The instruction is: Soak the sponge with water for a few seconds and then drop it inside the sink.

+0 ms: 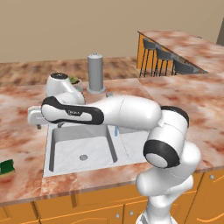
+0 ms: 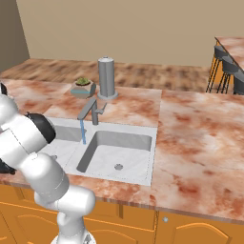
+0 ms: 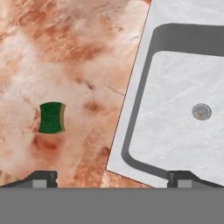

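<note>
The green sponge [image 3: 51, 117] lies flat on the marble counter, left of the sink [image 3: 175, 144], and appears again at the counter's far left [image 1: 6, 167]. My gripper [image 3: 112, 179] hangs open above the counter's edge by the left basin, holding nothing. From the left base camera the hand [image 1: 34, 116] is high over the counter, just left of the sink [image 1: 87, 168]. A thin blue stream of water [image 2: 83, 132] runs from the faucet [image 2: 92, 108] into the sink [image 2: 114, 180], also visible past my forearm [image 1: 116, 130].
A tall grey cylinder [image 2: 107, 78] and a small potted plant [image 2: 82, 87] stand behind the faucet. Bar stools [image 1: 164, 59] line a far counter. Open marble counter stretches right of the sink. My own arm spans the sink's back edge.
</note>
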Motion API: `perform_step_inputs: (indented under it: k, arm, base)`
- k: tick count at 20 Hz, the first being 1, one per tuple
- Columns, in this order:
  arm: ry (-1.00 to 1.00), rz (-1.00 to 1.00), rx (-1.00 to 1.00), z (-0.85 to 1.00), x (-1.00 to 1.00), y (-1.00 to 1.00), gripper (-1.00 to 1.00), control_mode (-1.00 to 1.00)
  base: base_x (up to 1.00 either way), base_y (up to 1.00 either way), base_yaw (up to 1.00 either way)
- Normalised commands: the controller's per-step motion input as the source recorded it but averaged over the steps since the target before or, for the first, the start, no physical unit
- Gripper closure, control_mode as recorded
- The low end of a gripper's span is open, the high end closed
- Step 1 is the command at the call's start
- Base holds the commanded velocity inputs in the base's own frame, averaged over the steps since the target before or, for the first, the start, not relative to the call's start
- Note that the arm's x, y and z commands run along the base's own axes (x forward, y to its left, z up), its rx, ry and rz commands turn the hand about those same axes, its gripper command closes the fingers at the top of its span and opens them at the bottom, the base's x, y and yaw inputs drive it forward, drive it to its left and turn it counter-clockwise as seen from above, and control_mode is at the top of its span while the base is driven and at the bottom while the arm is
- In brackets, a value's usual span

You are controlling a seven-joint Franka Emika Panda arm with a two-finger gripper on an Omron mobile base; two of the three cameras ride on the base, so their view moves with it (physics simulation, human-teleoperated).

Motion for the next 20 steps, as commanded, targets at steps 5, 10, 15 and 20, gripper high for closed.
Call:
perform_step_inputs:
  k: [5, 10, 15, 20]
  arm:
    - [0.00, 0.00, -0.02, 0.00, -0.14, 0.24, -1.00, -1.00]
    - [0.00, 0.00, 0.00, 0.00, -0.16, 0.21, -1.00, -1.00]
    - [0.00, 0.00, 0.00, -0.01, -0.12, 0.21, -1.00, -1.00]
    - [0.00, 0.00, 0.00, -0.04, -0.15, 0.11, -1.00, -1.00]
  base:
    - [0.00, 0.00, 0.00]
    - [0.00, 0.00, 0.00]
    - [0.00, 0.00, 0.00]
    - [0.00, 0.00, 0.00]
